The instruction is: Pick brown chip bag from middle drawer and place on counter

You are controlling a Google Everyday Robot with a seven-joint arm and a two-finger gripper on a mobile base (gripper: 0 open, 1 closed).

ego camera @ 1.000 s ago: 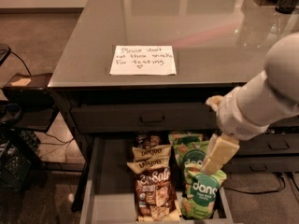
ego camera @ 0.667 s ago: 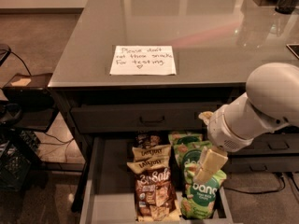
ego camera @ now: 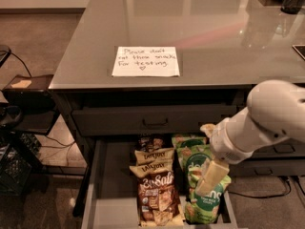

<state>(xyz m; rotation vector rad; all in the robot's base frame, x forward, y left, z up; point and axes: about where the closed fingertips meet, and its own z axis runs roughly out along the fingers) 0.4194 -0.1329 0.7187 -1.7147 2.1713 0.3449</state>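
Camera view: the arm comes in from the right of the picture, and its end effector hangs low over the open middle drawer, directly above a green bag in the right-hand row. I cannot tell whether the end effector is open or closed; it holds nothing that I can see.

The brown chip bag lies in the drawer, in the row just left of the green bags with a narrow gap along its right edge. It rests flat on its back with its tan band toward the rear of the drawer. Its long axis runs front to back, roughly parallel to the drawer's side walls. A second tan band peeks out behind it, so I judge there is another bag of the same kind tucked underneath.

From the end effector the brown bag lies to the left in the picture, close by, at about the same depth in the drawer. My next move needs a short sideways shift over it before going down.

The desk above carries a handwritten note.
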